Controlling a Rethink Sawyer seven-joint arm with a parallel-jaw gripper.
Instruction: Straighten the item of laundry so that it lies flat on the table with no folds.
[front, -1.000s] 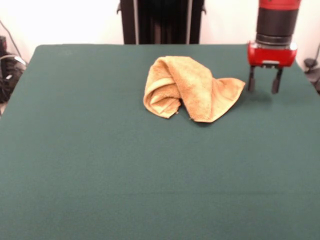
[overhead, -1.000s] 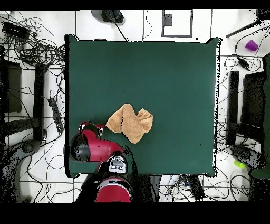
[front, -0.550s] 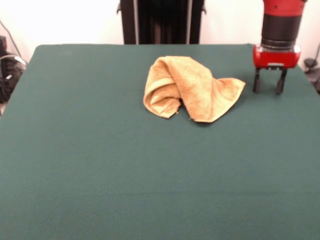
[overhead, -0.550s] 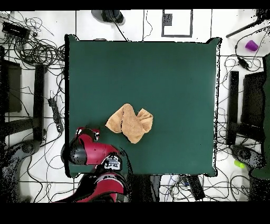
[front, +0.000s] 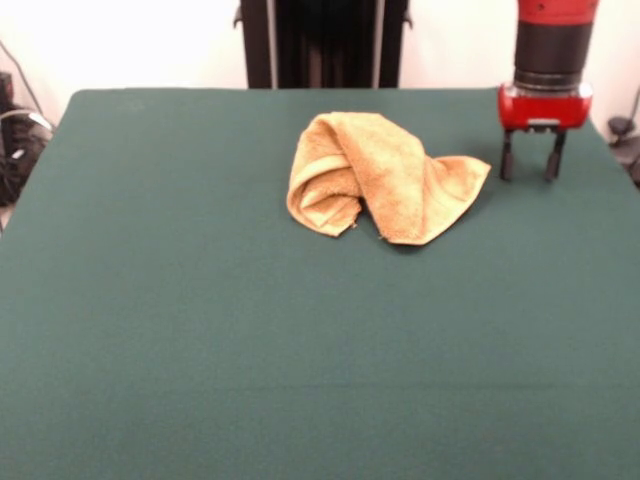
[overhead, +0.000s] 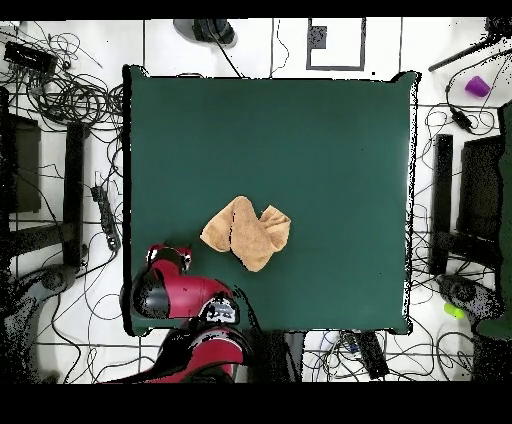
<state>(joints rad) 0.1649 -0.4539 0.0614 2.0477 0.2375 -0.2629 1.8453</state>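
Right now my gripper (front: 528, 170) hangs with its two fingers spread apart and empty, just beside the pointed corner of the towel (front: 378, 177), which lies bunched and rolled over itself toward the far middle of the table (front: 200, 330). Soft, light terry like this should drape and drag easily, so I judge that loose corner nearest me the best place to pinch.

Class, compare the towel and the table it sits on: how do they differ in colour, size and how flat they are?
Colour: the towel is golden orange, while the table is dark green.
Size: the towel covers only a small patch, and the table spreads far wider on every side.
Flatness: the towel is bunched up with rolled folds, whereas the table top is flat and smooth.
Shared: both look soft and matte, not shiny.
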